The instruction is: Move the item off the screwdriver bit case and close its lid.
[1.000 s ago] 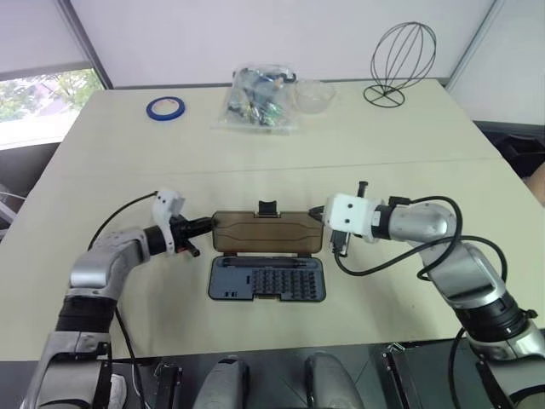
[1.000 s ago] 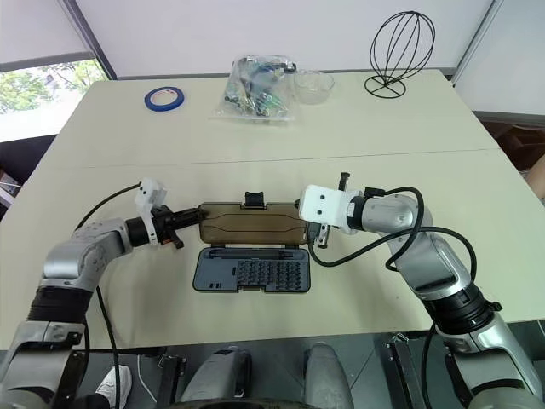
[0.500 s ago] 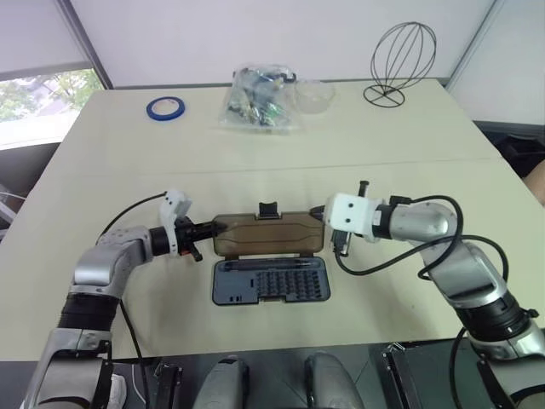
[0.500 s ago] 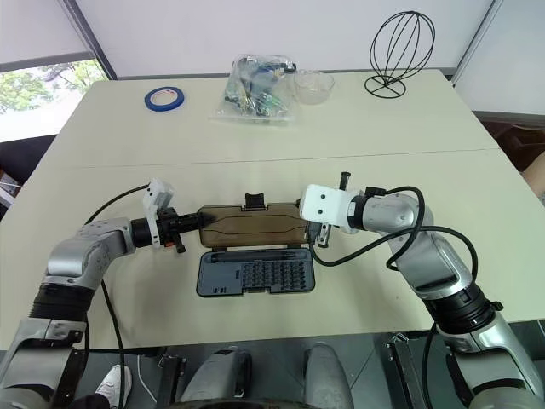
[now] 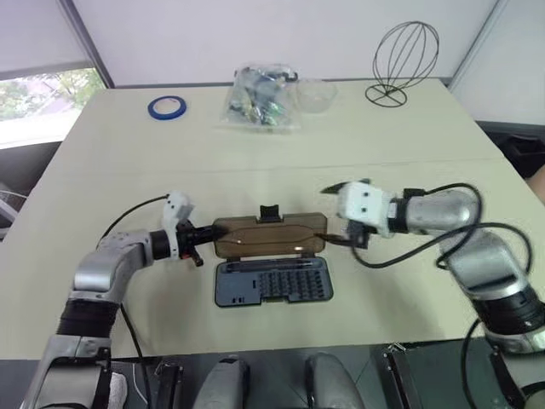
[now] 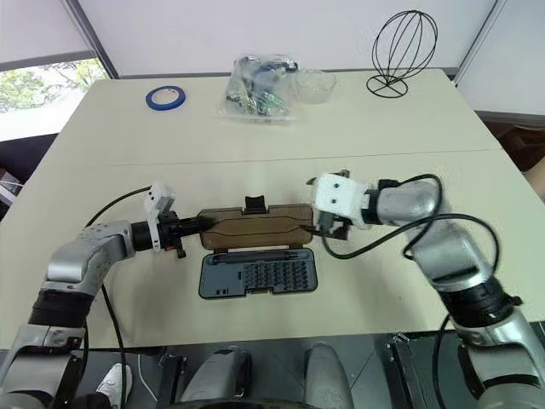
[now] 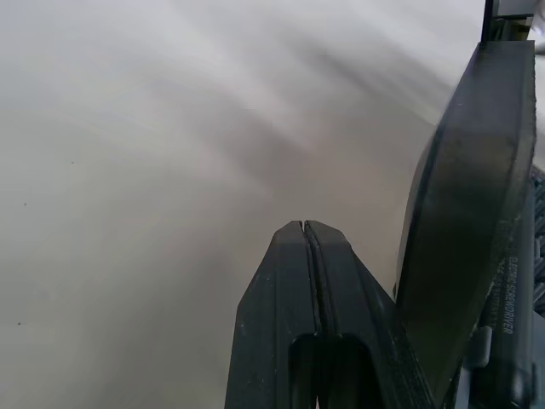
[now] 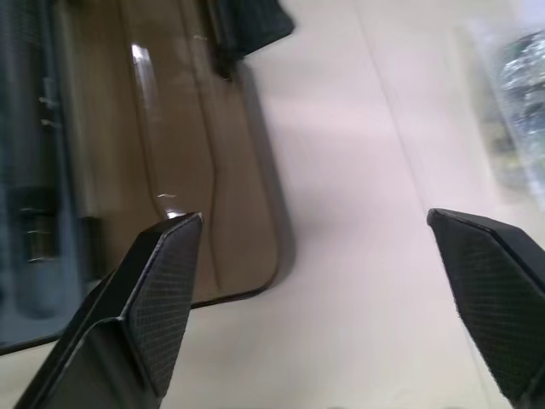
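The screwdriver bit case [image 5: 272, 284] lies open near the table's front, its blue-grey tray showing rows of bits. Its brown lid [image 5: 270, 236] stands tilted up along the far side, black latch tab on top. My left gripper [image 5: 209, 233] is shut with nothing between its fingers [image 7: 304, 256], and its tips are against the lid's left end [image 7: 464, 221]. My right gripper [image 5: 335, 215] hangs just off the lid's right end [image 8: 170, 153], open wide and holding nothing. Nothing lies on the case; I cannot tell which thing is the item.
At the table's far side lie a blue tape roll [image 5: 165, 107], a clear plastic bag of parts [image 5: 260, 98], a glass bowl [image 5: 313, 94] and a black wire stand [image 5: 402, 60]. The table's front edge runs just below the tray.
My right gripper has opened and drawn back to the right and slightly up from the lid's right end. The left gripper stays shut at the lid's left end, and the lid still stands raised.
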Available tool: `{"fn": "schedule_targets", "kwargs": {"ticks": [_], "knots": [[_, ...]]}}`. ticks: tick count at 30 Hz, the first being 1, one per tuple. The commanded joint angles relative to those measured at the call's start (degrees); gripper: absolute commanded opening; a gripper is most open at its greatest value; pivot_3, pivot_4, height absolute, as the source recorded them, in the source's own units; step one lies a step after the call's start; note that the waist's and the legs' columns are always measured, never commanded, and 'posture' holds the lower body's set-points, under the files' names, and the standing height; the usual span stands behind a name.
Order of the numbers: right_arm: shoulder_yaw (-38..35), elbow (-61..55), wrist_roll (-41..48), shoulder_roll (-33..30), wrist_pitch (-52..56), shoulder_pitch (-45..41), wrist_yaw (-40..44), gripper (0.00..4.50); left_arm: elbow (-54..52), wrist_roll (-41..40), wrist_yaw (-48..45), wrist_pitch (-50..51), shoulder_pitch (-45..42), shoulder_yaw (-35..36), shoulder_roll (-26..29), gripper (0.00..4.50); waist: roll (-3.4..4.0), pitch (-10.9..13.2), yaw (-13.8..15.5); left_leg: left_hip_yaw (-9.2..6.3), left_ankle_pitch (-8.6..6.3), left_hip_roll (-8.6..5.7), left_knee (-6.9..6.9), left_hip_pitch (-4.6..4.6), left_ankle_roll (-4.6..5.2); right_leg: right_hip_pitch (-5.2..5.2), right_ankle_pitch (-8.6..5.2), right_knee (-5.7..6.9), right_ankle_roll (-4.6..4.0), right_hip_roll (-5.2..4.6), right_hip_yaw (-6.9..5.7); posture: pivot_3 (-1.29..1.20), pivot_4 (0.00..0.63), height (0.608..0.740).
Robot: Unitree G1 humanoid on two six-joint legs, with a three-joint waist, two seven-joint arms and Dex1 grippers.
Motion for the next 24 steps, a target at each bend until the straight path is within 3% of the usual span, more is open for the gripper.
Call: {"fn": "schedule_targets", "kwargs": {"ticks": [1, 9, 17, 24], "knots": [[-10.5, -5.1, 11.3, -3.3, 8.5, -0.3, 3.8, 4.48, -6.5, -0.7, -1.8, -0.8, 1.9, -0.2, 1.7, 0.0, 0.0, 0.0, 0.1, -0.01, 0.0, 0.0, -0.02, -0.01, 0.01, 0.0, 0.0, -0.05, 0.0, -0.01, 0.0, 0.0, 0.15, 0.74], [-21.1, -7.1, 22.4, -9.8, 15.9, 6.3, 5.9, 4.48, -17.8, -2.8, -5.8, 1.7, 6.9, -0.3, 7.4, 0.0, -0.01, 0.0, 0.1, 0.02, -0.21, 0.02, -0.03, 0.0, 0.37, 0.05, 0.0, -0.14, 0.0, -0.02, -0.01, 0.0, 0.15, 0.74], [-18.3, -6.6, 19.3, -9.9, 13.8, 12.9, -1.2, 4.48, -24.3, -6.0, -9.4, 3.5, 13.3, 1.5, 14.3, 0.0, 0.03, 0.0, 0.0, 0.07, -0.22, 0.04, -0.03, 0.02, 0.39, 0.05, 0.0, -0.17, 0.0, -0.01, 0.01, 0.0, 0.15, 0.74], [-16.2, -10.1, 22.7, -6.9, 15.8, 14.0, -4.8, 4.48, -21.2, -6.7, -8.0, 4.6, 8.0, 0.5, 12.9, 0.0, 0.0, 0.1, 0.2, 0.04, -0.22, 0.03, -0.02, -0.02, 0.39, 0.1, 0.0, -0.26, 0.0, -0.01, -0.02, 0.0, 0.15, 0.74]]}}
